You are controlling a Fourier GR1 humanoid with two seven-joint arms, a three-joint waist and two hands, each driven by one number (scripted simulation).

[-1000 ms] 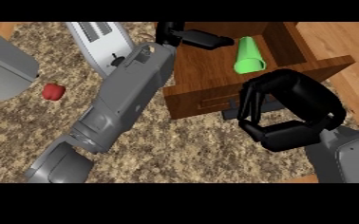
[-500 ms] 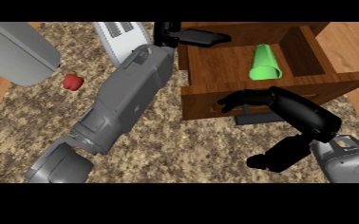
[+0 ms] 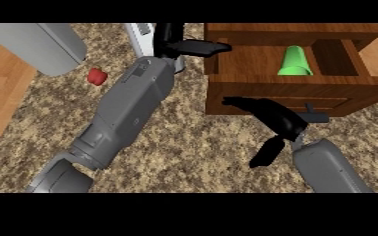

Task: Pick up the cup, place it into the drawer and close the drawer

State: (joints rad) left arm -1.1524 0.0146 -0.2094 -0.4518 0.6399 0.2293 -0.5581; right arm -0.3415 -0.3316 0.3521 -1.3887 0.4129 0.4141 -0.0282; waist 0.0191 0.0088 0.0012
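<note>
The drawer (image 3: 291, 82) stands open at the worktop's (image 3: 184, 145) far right corner, with the cup (image 3: 296, 61) lying on its side inside it, towards the drawer's right half and just left of its right side wall. The left hand (image 3: 188, 46) lies at the far edge beside the drawer's left wall, and the right hand (image 3: 267, 117) sits before the drawer's front panel. A small object (image 3: 97, 76) rests near the worktop's left edge, beside an appliance (image 3: 43, 45) at the far left corner.
</note>
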